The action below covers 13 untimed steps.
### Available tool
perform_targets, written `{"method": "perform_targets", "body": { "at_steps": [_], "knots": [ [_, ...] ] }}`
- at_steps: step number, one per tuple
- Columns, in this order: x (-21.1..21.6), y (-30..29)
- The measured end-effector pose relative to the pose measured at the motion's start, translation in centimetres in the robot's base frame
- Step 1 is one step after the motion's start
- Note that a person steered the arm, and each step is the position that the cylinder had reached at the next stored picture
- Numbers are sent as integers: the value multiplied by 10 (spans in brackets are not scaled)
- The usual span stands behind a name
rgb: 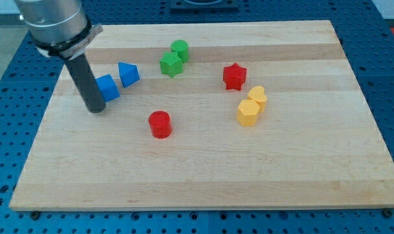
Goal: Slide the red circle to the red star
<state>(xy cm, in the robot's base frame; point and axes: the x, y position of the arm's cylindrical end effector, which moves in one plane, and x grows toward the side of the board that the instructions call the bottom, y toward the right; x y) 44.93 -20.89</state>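
The red circle lies left of the board's middle. The red star lies up and to its right, well apart from it. My tip is on the board at the left, to the left of the red circle and slightly above it, with a clear gap between them. The tip stands just below and left of a blue block.
A second blue block lies right of the first. A green star and a green circle touch near the top centre. Two yellow blocks sit below and right of the red star. The wooden board rests on a blue perforated table.
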Motion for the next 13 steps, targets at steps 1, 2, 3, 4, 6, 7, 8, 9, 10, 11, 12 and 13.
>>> {"method": "perform_targets", "body": {
  "at_steps": [1,2,3,4,6,7,8,9,10,11,12,13],
  "knots": [
    [53,-2],
    [87,39],
    [85,102],
    [83,113],
    [73,116],
    [60,118],
    [48,118],
    [39,118],
    [31,118],
    [20,118],
    [9,126],
    [-6,145]
  ]
}}
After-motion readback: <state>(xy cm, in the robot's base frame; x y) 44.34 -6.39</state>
